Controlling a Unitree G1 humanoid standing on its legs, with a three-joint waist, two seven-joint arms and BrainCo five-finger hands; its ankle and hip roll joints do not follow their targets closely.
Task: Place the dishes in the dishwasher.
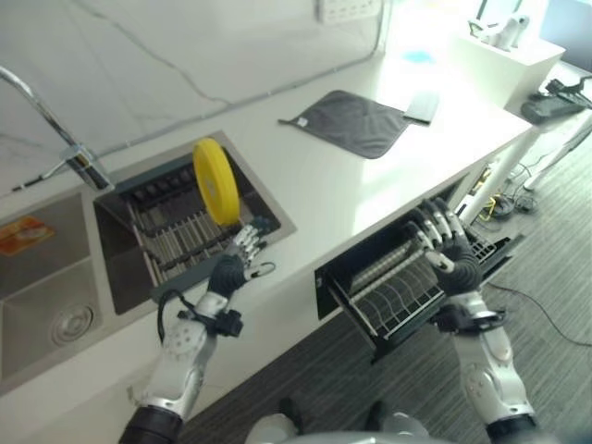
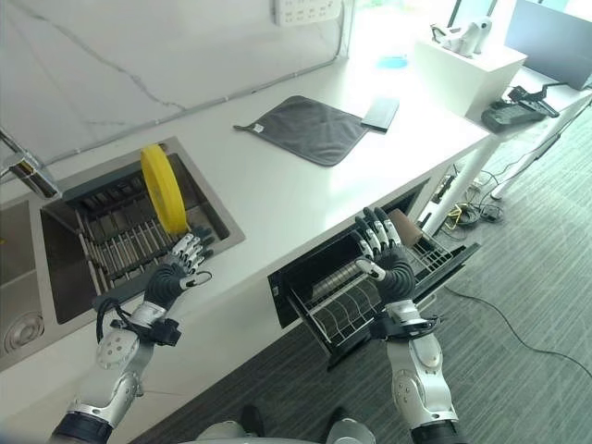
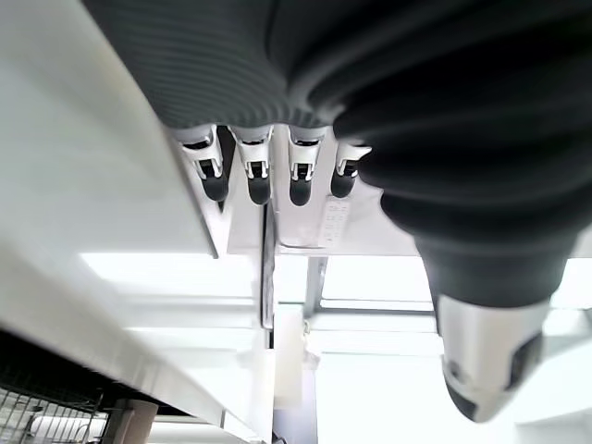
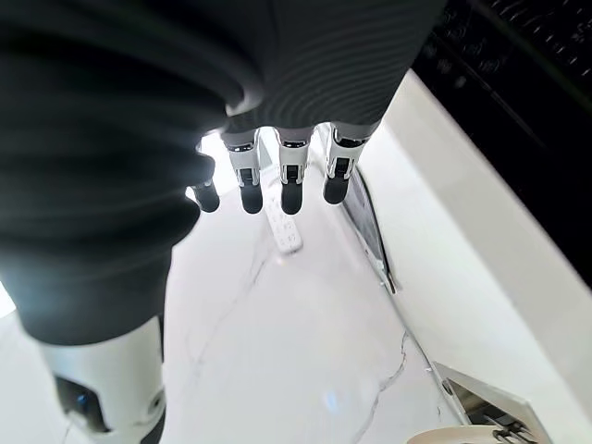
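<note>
yellow is what you notice first in the left eye view: a yellow plate (image 1: 215, 181) stands on edge in the wire rack (image 1: 176, 239) set in the counter's sunken well, toward the well's back. your left hand (image 1: 242, 250) hangs just in front of the plate at the well's front rim, fingers straight and released, holding nothing. a grey mat (image 1: 355, 122) lies near the counter's far right corner.

in the right eye view, your right hand (image 2: 381, 246) hovers over the pulled-out dishwasher rack (image 2: 350, 302) below the counter's front edge, fingers spread and empty. the counter (image 2: 277, 199) between the hands is bare white.

in the left wrist view the fingers (image 3: 256, 174) run straight, nothing between them.

in the right wrist view the fingers (image 4: 290, 178) are likewise extended and empty.
</note>
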